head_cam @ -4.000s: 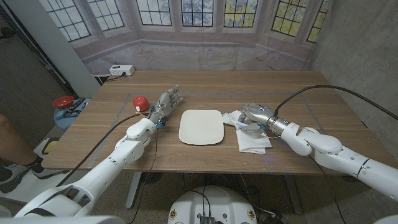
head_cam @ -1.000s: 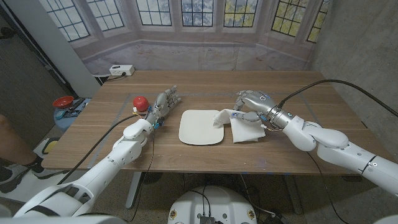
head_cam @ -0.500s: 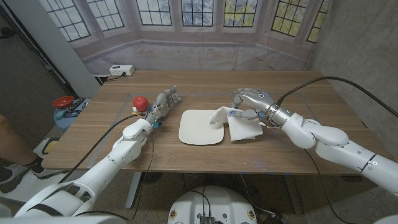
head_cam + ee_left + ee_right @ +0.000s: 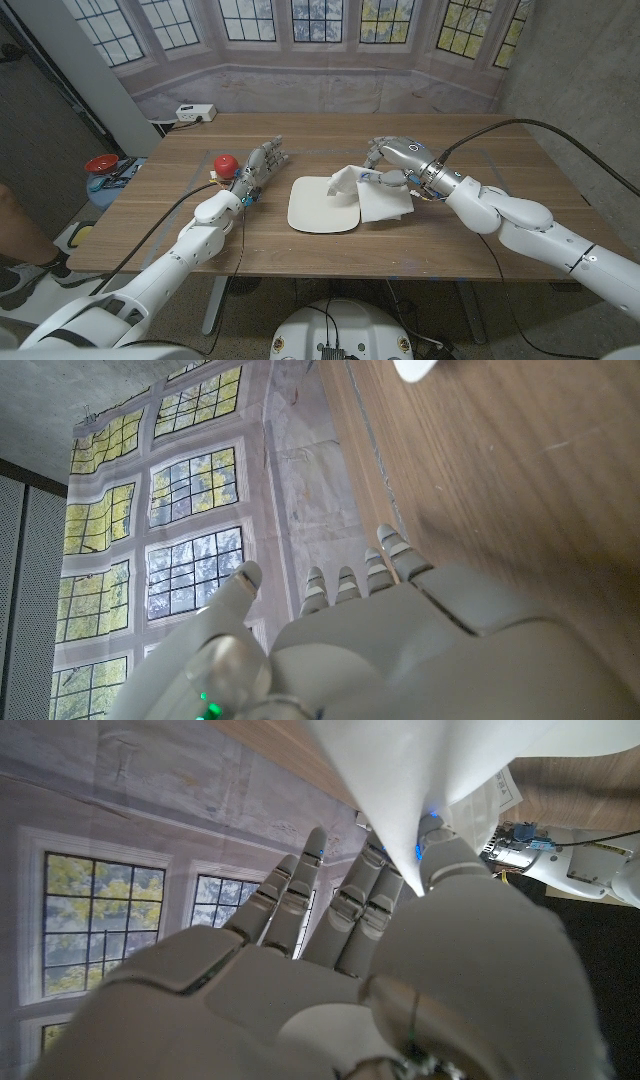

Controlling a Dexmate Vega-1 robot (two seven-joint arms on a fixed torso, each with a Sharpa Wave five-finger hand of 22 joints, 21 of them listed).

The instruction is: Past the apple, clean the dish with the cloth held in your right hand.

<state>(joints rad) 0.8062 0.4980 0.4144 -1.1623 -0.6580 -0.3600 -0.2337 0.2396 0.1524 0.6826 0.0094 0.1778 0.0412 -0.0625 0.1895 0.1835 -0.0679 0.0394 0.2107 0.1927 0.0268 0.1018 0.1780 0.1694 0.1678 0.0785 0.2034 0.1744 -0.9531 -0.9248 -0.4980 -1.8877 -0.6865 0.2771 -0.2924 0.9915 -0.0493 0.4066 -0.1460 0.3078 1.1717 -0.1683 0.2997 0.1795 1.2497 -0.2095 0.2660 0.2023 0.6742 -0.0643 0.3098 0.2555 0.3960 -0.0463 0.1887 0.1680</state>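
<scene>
Wiping step just starting. Right hand [image 4: 392, 160] grasping the white cloth [image 4: 372, 194], hanging by the dish's [image 4: 322, 205] right edge, right of the apple [image 4: 225, 163]. Left hand [image 4: 258, 168] released, fingers straight, empty. Next: press cloth down, rub across.

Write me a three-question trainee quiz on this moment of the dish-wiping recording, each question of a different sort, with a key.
1. True or false: the white cloth lies wholly on the table, clear of the dish.
2. Which robot hand holds the cloth? A) the left robot hand B) the right robot hand C) neither
3. Fill in: the red apple sits on the table just beside the ___ robot hand.

Key
1. False: one end of the cloth is lifted over the dish's right edge.
2. B: it grips the cloth, while the left robot hand is empty, fingers extended.
3. left
</scene>
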